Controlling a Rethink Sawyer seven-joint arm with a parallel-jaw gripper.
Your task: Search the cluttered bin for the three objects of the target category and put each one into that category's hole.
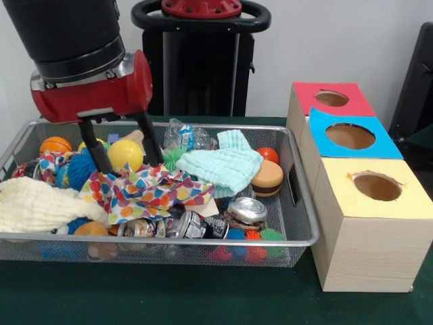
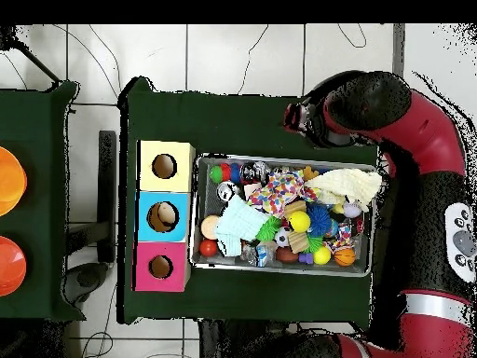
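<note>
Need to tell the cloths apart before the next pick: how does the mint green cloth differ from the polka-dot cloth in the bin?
The mint green cloth is one plain colour with a waffle texture; the polka-dot cloth is white with many coloured spots. The mint green cloth lies toward the boxes' side of the bin, clear of the end effector; the polka-dot cloth lies off to one side of it. Both are crumpled over other items.

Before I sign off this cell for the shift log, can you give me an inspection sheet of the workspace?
Surface: green table cover, no loose items seen on it.
Job's things: wire mesh bin packed full; three wooden boxes with holes, red top, blue top, yellow top.
Clutter: yellow ball, polka-dot cloth, mint cloth, cream cloth, toy burger, cans.
Grippers: gripper open, fingers high in the air beside the bin.
Cables: thin cables on the floor.
Surroundings: tiled floor, orange discs on a side table.
</note>
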